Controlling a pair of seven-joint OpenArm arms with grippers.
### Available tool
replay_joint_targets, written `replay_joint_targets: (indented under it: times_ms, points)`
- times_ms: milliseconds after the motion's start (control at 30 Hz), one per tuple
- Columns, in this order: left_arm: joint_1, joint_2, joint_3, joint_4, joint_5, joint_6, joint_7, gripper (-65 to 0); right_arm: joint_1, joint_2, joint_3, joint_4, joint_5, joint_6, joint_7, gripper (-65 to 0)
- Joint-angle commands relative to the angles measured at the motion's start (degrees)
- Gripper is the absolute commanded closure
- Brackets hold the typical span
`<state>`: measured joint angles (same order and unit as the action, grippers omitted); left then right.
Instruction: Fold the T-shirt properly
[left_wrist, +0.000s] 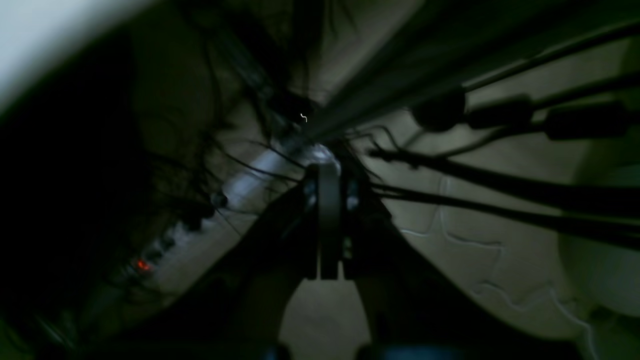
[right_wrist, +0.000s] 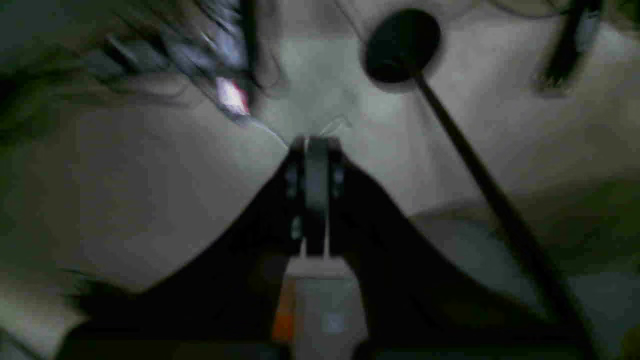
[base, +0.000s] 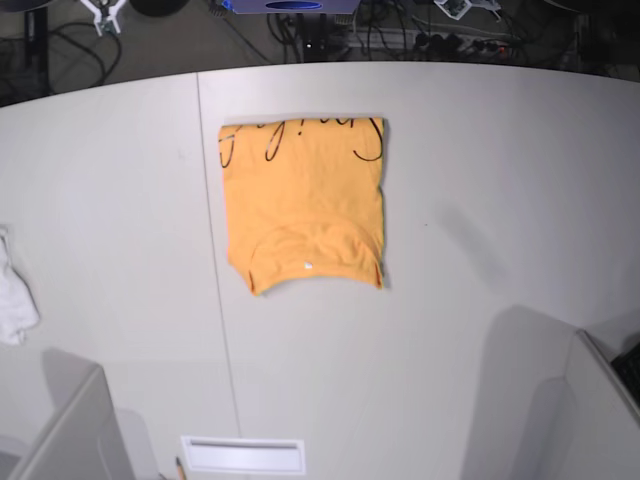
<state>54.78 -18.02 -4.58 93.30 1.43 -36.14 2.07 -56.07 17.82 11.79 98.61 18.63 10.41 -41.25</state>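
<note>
The orange-yellow T-shirt (base: 305, 205) lies folded into a neat rectangle on the white table (base: 480, 200), slightly left of centre. Black cursive script runs along its far edge and the round neckline faces the near edge. It shows in neither wrist view. My left gripper (left_wrist: 327, 172) is shut and empty, off the table and facing dark cables and floor. My right gripper (right_wrist: 316, 145) is shut and empty, also facing the floor. In the base view grey shapes show, at the near right (base: 590, 410) and the near left (base: 60, 430).
A small white cloth (base: 14, 292) lies at the table's left edge. A white slot plate (base: 243, 455) sits at the near edge. A seam (base: 212, 250) runs across the table just left of the shirt. Cables and gear lie beyond the far edge.
</note>
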Motion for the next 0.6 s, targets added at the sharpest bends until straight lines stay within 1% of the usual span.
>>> replay_joint_targets:
  times_ms: [0,33,67,100,167,267,333,367,400,433,500,567]
  points:
    - [0.0,0.0,-0.3,-1.8,-0.7,-0.3,-1.1,0.0,0.1,0.2,-1.5,-2.1,-1.8,1.5,0.8,0.0]
    - [-0.7,0.5,-0.3,-4.4,-0.7,-0.3,-1.1,0.0,1.2,0.3,-3.1,-5.2,-4.2,2.9,1.7,0.0]
    - [-1.6,1.2,-0.1,-6.6,-0.7,-0.3,-1.2,0.0,2.5,1.4,-5.2,-8.0,-5.8,4.3,2.8,0.0]
    - [-2.3,1.9,0.0,-8.6,-0.7,-0.3,-1.4,0.0,3.6,3.3,-7.9,-10.9,-5.9,5.4,4.1,0.0]
    - [-4.0,2.9,-0.1,-12.4,-0.7,-0.3,-1.5,0.0,6.9,6.6,-14.2,-17.2,-4.5,5.8,7.0,0.0]
    - [-8.0,4.8,0.0,-20.1,-0.7,-0.3,-1.6,0.0,15.0,10.4,-24.7,-29.9,0.6,6.1,11.1,0.0]
    - [-11.3,6.1,0.0,-26.9,-0.7,-0.3,-1.8,0.0,21.7,10.7,-31.3,-40.1,3.2,6.2,13.6,0.0]
    - [-13.1,6.6,0.0,-30.7,-0.7,0.0,-2.5,0.0,24.8,10.5,-34.6,-45.4,3.7,6.2,15.1,0.0]
    - [-14.9,7.0,0.1,-35.1,-0.7,0.9,-4.4,0.0,27.5,9.8,-38.2,-50.4,3.7,6.2,17.2,0.0]
    - [-16.3,7.2,0.1,-38.9,-0.7,2.2,-6.8,0.0,29.4,8.9,-41.0,-53.7,3.7,6.2,19.2,0.0]
    - [-19.0,7.4,0.1,-47.4,-0.6,4.7,-13.7,0.0,32.3,7.4,-46.0,-60.1,3.7,6.2,24.2,0.0]
    - [-21.9,7.6,2.6,-55.8,-0.6,7.0,-19.3,0.0,34.1,5.8,-48.8,-64.8,3.7,6.2,28.6,0.0]
